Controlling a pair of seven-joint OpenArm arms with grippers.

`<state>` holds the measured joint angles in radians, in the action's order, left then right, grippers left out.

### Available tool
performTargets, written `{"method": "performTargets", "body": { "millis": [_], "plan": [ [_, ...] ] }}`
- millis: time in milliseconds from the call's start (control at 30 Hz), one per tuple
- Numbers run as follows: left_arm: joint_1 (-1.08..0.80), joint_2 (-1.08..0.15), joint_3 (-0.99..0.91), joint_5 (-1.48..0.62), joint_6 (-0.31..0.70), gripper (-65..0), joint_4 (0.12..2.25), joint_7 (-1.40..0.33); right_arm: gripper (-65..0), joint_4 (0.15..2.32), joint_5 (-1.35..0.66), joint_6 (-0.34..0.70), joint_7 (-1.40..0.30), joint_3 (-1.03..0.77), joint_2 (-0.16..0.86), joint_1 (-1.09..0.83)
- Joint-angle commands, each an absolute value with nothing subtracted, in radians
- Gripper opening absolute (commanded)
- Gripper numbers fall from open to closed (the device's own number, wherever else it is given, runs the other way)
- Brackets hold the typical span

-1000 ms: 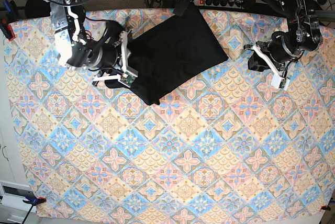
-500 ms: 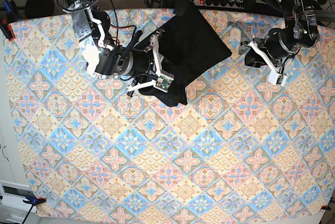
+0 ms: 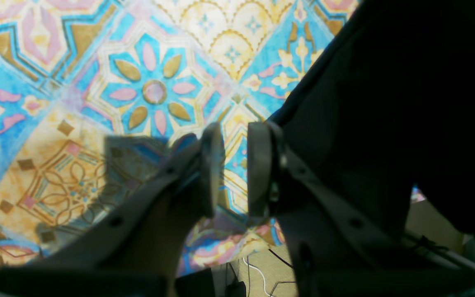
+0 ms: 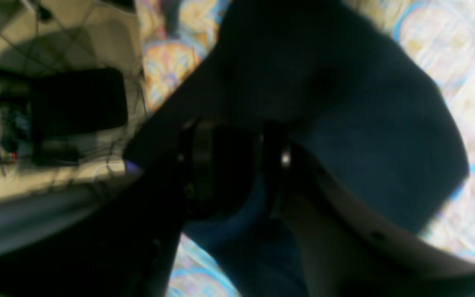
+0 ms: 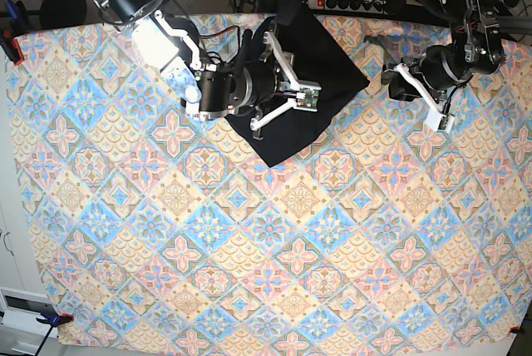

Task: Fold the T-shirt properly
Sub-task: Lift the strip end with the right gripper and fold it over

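Tabletop (image 5: 249,273) covered by patterned floral cloth; black T-shirt (image 5: 332,73), only partly folded, lies near its far edge.

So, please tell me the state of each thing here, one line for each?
T-shirt: only partly folded, still loosely spread out, lying on the patterned tablecloth.
Right gripper: over the T-shirt, jaws apart.
Left gripper: empty, jaws slightly apart, beside the T-shirt.

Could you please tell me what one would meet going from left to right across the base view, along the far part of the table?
Right arm's white and black body → right gripper, over the black T-shirt → bare patterned tablecloth → left gripper.
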<state>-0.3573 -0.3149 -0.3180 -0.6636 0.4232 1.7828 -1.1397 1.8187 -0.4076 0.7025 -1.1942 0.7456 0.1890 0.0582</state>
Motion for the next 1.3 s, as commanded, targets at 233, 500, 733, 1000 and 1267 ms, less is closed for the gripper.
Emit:
{"method": "performTargets", "body": {
  "millis": [233,500,733,1000,1267],
  "plan": [
    [-0.358,-0.325,-0.326,-0.680,0.426,-55.0,1.797,-1.125,-47.3,1.830,-0.410,0.698,-1.173,0.717,0.231,0.096],
    [-0.354,-0.325,-0.321,-0.685,0.426,-55.0,1.801,-1.124,-47.3,1.885,-0.440,0.698,-1.178,0.570,0.314,0.068],
    [-0.354,-0.323,-0.320,-0.687,0.426,-55.0,1.801,-1.124,-47.6,1.886,-0.440,0.698,-1.179,0.572,0.358,-0.002],
    [-0.354,-0.305,-0.320,-0.680,0.426,-55.0,1.797,-1.124,-47.6,1.877,-0.346,0.698,-1.181,0.762,0.355,0.090],
    [-0.352,-0.303,-0.318,-0.679,0.426,-55.0,1.794,-1.124,-47.3,1.816,-0.318,0.698,-1.175,1.020,0.262,0.315]
  ]
}}
